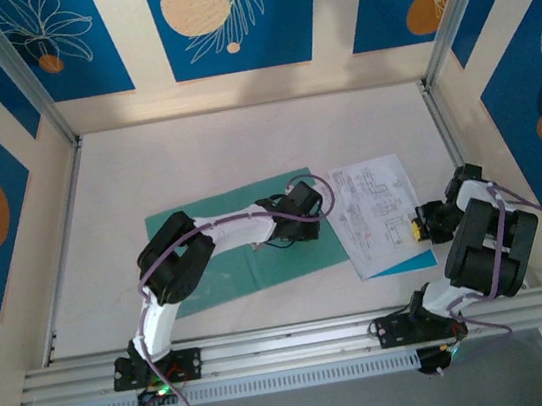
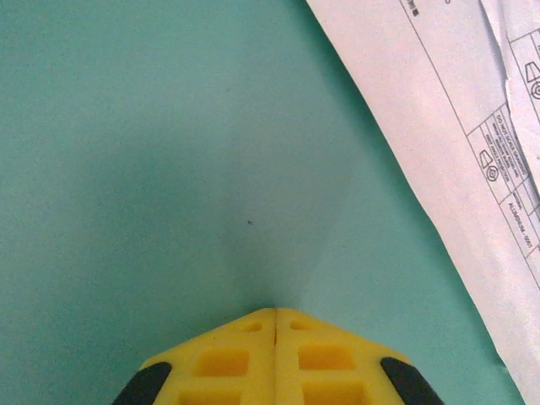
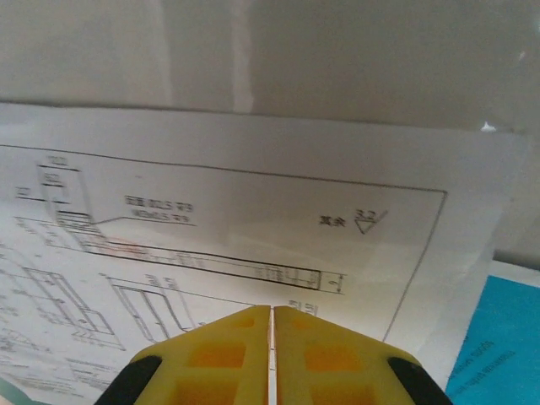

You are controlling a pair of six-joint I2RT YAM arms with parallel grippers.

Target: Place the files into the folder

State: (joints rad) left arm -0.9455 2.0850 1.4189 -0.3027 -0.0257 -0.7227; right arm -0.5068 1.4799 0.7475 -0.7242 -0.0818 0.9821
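**Left claw clenched empty; files lie off the folder's right end**

The folder (image 1: 245,272) lies flat at the middle of the desk (image 1: 244,151). It is a teal-green rectangle with its long side running left to right and tilted slightly in the overhead frame. The left arm reaches across it from the lower left toward its upper right corner.

In the left wrist view, the left claw (image 2: 275,315) sits at the bottom centre. Its two yellow fingers are pressed together along a thin seam with nothing between them. The tip is right over bare teal card, but I cannot tell whether it touches. The white edge of the files cuts across the upper right of that view, lying on top of the teal.

Seen from above, the files (image 1: 378,208) sit right of centre as a skewed white stack printed with fine line drawings. Their left edge overlaps the folder's right end, and the rest lies out on the desk. A brighter blue sheet (image 1: 416,263) pokes out from under their lower right corner.

The right claw (image 3: 272,310) is also clenched, with a thin white strip between its yellow fingers. It points over the printed top sheet near the stack's right edge. The blue sheet shows at the lower right of that wrist view.
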